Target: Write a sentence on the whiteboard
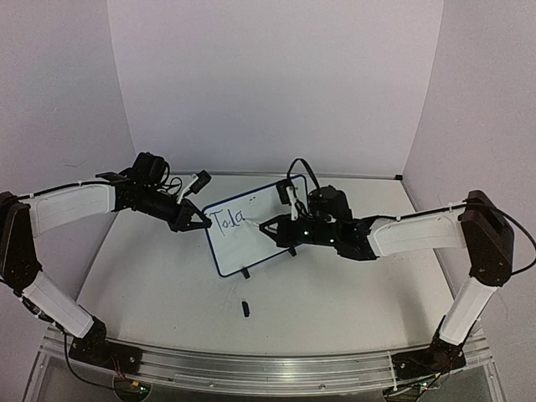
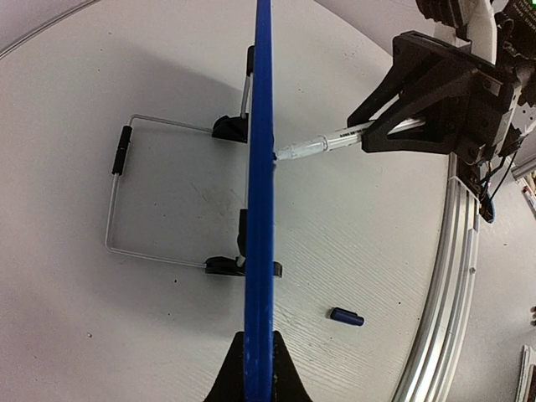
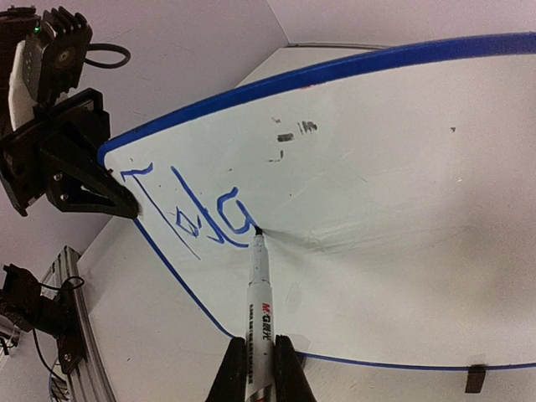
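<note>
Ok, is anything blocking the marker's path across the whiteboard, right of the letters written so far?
Nothing visible. Right of the letters the whiteboard face is bare apart from faint smudges near its top edge. The left end effector clamps the left edge, away from the marker.

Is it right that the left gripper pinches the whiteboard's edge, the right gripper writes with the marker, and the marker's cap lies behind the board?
Not quite: the cap lies in front of the whiteboard, on its writing side, as the top external view shows. The rest holds.
</note>
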Available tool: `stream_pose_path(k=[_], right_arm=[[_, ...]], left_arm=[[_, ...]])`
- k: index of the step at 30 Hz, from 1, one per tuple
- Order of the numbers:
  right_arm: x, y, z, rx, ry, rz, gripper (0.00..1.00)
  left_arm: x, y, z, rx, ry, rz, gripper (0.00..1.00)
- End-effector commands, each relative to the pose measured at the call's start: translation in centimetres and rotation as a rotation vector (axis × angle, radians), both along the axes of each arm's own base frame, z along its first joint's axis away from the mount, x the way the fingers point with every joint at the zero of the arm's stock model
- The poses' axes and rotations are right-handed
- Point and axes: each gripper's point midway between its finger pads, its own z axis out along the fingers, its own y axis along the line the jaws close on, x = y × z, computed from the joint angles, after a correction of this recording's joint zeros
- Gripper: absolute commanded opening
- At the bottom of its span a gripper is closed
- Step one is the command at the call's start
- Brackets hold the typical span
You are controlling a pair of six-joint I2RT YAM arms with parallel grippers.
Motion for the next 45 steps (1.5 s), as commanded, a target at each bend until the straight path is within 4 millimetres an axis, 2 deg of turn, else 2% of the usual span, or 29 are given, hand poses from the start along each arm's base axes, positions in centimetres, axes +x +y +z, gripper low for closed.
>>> stream_pose_path(k=[1,12,15,35,45], right_arm=[[0.5,-0.7,2.1,0.037,-0.043,-0.038,0.0],[0.1,-0.7,5.4,0.084,-0.092,-0.017,0.0],[0.0,-0.6,5.7,0.093,-0.093,-0.01,0.0],[1.4,0.6,4.1,0.074,-0.08,-0.026,0.0],[1.6,-0.3,2.3,0.04,-0.056,-0.069,0.0]], left_arm=[[0.1,0.3,-0.2,0.042,-0.005,0.001,0.0],[0.1,0.3,-0.2,0.044,-0.005,0.002,0.0],[0.1,0.3,-0.2,0.043,-0.004,0.002,0.0],[0.0,0.2,-0.3,0.044,-0.001,-0.001,0.0],[0.0,0.2,-0.2,0.043,-0.004,-0.001,0.0]])
